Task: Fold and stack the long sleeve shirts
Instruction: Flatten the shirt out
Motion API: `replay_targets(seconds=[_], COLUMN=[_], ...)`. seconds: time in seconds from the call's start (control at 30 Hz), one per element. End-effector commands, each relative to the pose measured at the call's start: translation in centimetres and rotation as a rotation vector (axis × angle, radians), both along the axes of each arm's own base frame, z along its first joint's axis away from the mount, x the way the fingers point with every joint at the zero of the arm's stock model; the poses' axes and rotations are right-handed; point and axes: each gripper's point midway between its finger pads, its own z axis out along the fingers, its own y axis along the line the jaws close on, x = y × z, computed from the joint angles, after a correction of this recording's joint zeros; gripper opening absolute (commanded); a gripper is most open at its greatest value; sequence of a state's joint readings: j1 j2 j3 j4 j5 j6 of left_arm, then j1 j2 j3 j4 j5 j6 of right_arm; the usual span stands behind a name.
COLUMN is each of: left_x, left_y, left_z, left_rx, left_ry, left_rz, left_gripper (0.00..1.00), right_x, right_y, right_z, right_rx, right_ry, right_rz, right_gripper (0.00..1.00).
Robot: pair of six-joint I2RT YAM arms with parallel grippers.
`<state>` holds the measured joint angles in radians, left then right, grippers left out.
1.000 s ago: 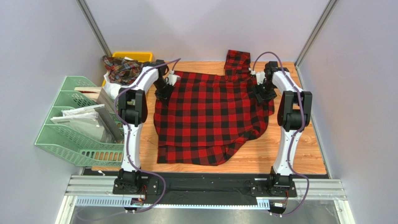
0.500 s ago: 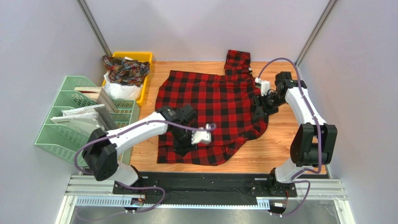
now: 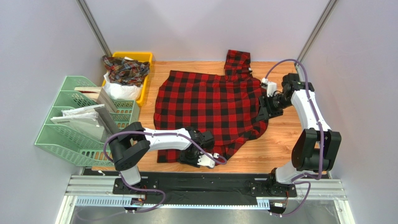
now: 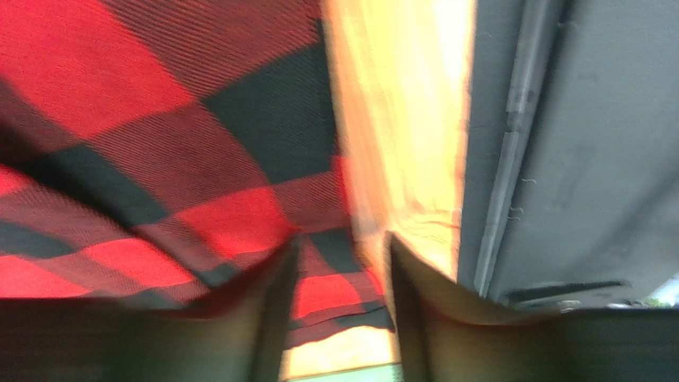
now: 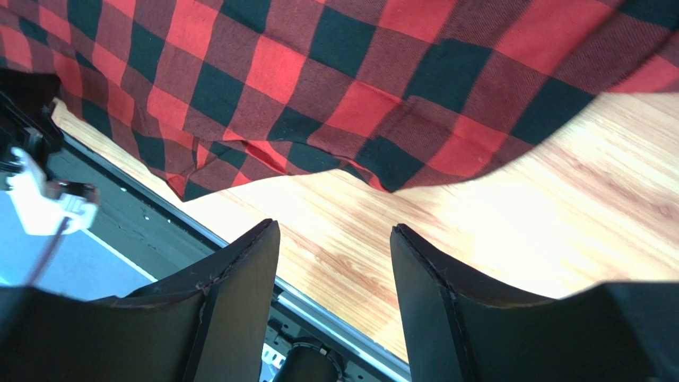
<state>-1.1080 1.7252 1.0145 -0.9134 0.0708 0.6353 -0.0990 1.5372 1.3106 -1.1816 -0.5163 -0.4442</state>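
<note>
Left gripper (image 4: 333,267): jaws apart, near hem between them.
Shirt (image 3: 210,105): long axis runs far from it.
Right gripper (image 5: 335,239): apart, empty.

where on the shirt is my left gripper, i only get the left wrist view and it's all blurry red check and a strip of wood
Observer: Seen from above, the left gripper is at the near hem of the red shirt, close to the near edge of the table.
Operator: what's the other arm up to
Observer: The right gripper is open and empty, at the shirt's right edge.
Operator: any more shirts around
Observer: Another plaid garment lies bunched in the yellow bin at the far left.
</note>
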Motion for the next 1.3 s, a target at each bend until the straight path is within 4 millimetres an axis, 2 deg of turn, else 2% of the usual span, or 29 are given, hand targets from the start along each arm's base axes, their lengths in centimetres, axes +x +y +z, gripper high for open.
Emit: replay_targets(seconds=[0.0, 0.03, 0.07, 0.13, 0.2, 0.23, 0.27, 0.33, 0.37, 0.43, 0.47, 0.53, 0.57, 0.63, 0.67, 0.7, 0.73, 0.77, 0.8, 0.83, 0.87, 0.9, 0.93, 1.0, 1.1, 1.13, 1.2, 1.23, 1.27], left_x=[0.0, -1.1, -1.4, -3.0, -3.7, -5.3, -5.7, -7.5, -7.6, -8.0, -7.7, -4.0, -3.0, 4.9, 7.4, 12.4, 15.0, 17.0, 19.2, 19.8, 20.3, 21.0, 20.5, 20.8, 21.8, 22.4, 22.8, 23.4, 23.6], left_y=[-1.6, -2.2, -3.3, -5.3, -8.2, -9.6, -11.5, -13.4, -15.3, -17.2, -17.9, -19.6, -19.2, -18.6, -17.6, -15.4, -14.6, -13.7, -12.2, -11.8, -10.8, -9.8, -8.6, -6.2, -2.9, -2.1, 0.0, 0.2, 0.8], left_z=[-2.8, -2.7, -2.1, -0.6, 3.6, 5.7, 9.6, 14.1, 18.2, 22.7, 25.6, 30.2, 31.3, 34.7, 32.7, 32.5, 32.7, 29.0, 27.5, 23.8, 22.0, 20.3, 18.1, 16.5, 16.7, 17.4, 16.8, 18.1, 18.1], left_rx=[0.018, 0.003, -0.032, -0.113, -0.234, -0.307, -0.413, -0.531, -0.635, -0.771, -0.849, -1.051, -1.063, -1.294, -1.290, -1.327, -1.401, -1.353, -1.335, -1.258, -1.226, -1.212, -1.172, -1.125, -1.143, -1.164, -1.100, -1.114, -1.101], left_ry=[-0.054, -0.032, -0.031, 0.041, 0.087, 0.177, 0.199, 0.303, 0.312, 0.390, 0.416, 0.461, 0.557, 0.539, 0.589, 0.617, 0.609, 0.631, 0.674, 0.712, 0.714, 0.678, 0.659, 0.626, 0.488, 0.397, 0.287, 0.227, 0.142], left_rz=[-0.079, -0.083, -0.080, -0.053, -0.027, -0.034, -0.030, -0.038, -0.039, -0.033, 0.019, 0.132, 0.316, 0.503, 0.668, 0.934, 1.021, 1.177, 1.330, 1.431, 1.508, 1.602, 1.665, 1.716, 1.653, 1.565, 1.566, 1.507, 1.428], left_gripper=[0.30, 0.12, 0.03, 0.00, 0.00, 0.00, 0.00, 0.00, 0.00, 0.00, 0.00, 0.00, 0.00, 0.00, 0.00, 0.00, 0.00, 0.05, 0.26, 0.32, 0.37, 0.51, 0.56, 0.58, 0.59, 0.68, 0.68, 0.68, 0.68], right_x=[0.8, 1.0, 1.1, 1.3, 1.7, 2.0, 2.4, 3.0, 3.3, 4.2, 4.5, 5.2, 5.3, 5.8, 5.9, 6.1, 6.1, 6.2, 6.2, 6.1, 6.1, 6.0, 5.5, 4.6, 2.2, 1.5, -0.6, -1.0, -1.4], right_y=[-0.4, -0.6, -0.7, -0.8, -1.0, -0.8, -0.9, -0.6, -0.6, -0.4, -0.4, -0.3, -0.4, -0.5, -0.6, -0.7, -0.8, -1.0, -1.0, -1.1, -1.1, -1.1, -1.0, -0.9, 0.0, 0.4, 2.0, 2.4, 2.9], right_z=[2.6, 2.8, 2.9, 3.0, 3.2, 3.4, 3.6, 3.6, 3.7, 4.0, 4.2, 4.6, 4.8, 5.2, 5.3, 5.3, 5.4, 5.0, 4.9, 4.7, 4.5, 4.3, 4.0, 3.9, 3.1, 2.8, 1.3, 1.1, 0.7], right_rx=[0.034, 0.035, 0.038, 0.054, 0.073, 0.090, 0.096, 0.120, 0.129, 0.149, 0.156, 0.167, 0.167, 0.155, 0.152, 0.145, 0.140, 0.135, 0.129, 0.124, 0.123, 0.121, 0.119, 0.110, 0.109, 0.109, 0.099, 0.084, 0.069], right_ry=[-0.053, -0.061, -0.060, -0.056, -0.050, -0.051, -0.057, -0.043, -0.042, -0.045, -0.046, -0.052, -0.054, -0.075, -0.076, -0.083, -0.085, -0.078, -0.075, -0.070, -0.066, -0.062, -0.045, -0.049, -0.035, -0.027, 0.005, -0.027, -0.042], right_rz=[-0.039, -0.047, -0.055, -0.068, -0.088, -0.090, -0.097, -0.106, -0.110, -0.123, -0.126, -0.131, -0.131, -0.129, -0.131, -0.130, -0.128, -0.129, -0.127, -0.127, -0.125, -0.122, -0.115, -0.078, -0.008, 0.016, 0.106, 0.137, 0.163], right_gripper=[0.59, 0.59, 0.59, 0.59, 0.59, 0.59, 0.58, 0.58, 0.58, 0.58, 0.58, 0.58, 0.58, 0.59, 0.60, 0.63, 0.65, 0.67, 0.69, 0.70, 0.70, 0.70, 0.69, 0.67, 0.59, 0.58, 0.51, 0.48, 0.47])
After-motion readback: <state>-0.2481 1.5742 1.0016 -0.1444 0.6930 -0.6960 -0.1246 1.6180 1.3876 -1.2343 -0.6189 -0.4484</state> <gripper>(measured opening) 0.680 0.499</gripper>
